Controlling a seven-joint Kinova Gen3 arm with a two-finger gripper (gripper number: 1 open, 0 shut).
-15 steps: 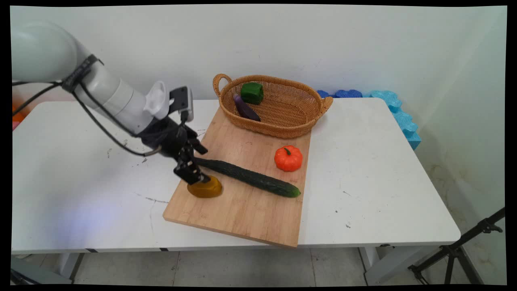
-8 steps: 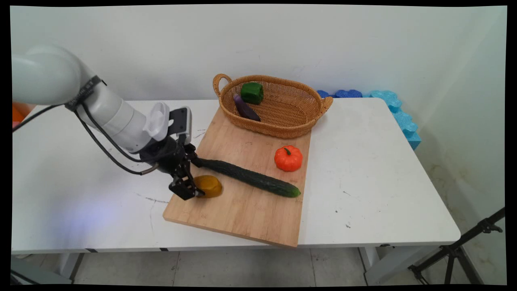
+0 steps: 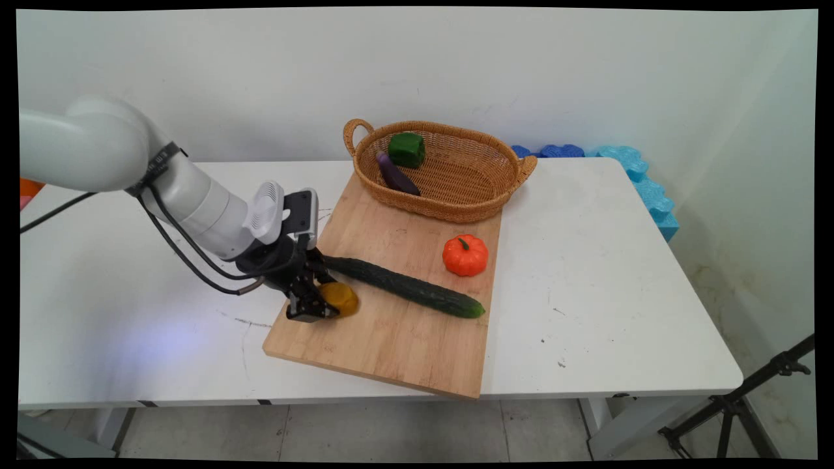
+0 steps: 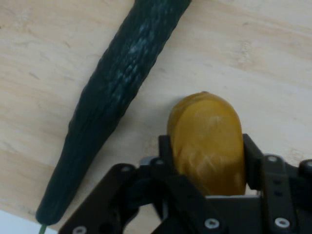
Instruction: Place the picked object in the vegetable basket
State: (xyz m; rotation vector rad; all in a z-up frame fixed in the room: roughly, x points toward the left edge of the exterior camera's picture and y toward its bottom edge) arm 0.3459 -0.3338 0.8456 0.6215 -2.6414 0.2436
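We see gripper (image 4: 207, 161) closed on yellow-brown potato (image 4: 207, 141), fingers on both sides; it sits on cutting board (image 3: 391, 339), cucumber (image 3: 404, 286) just beside.

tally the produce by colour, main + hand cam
Green: 2, cucumber and green pepper
Purple: 1, eggplant
Orange: 1, pumpkin
Yellow-brown: 1, potato, between the gripper fingers
Total: 5
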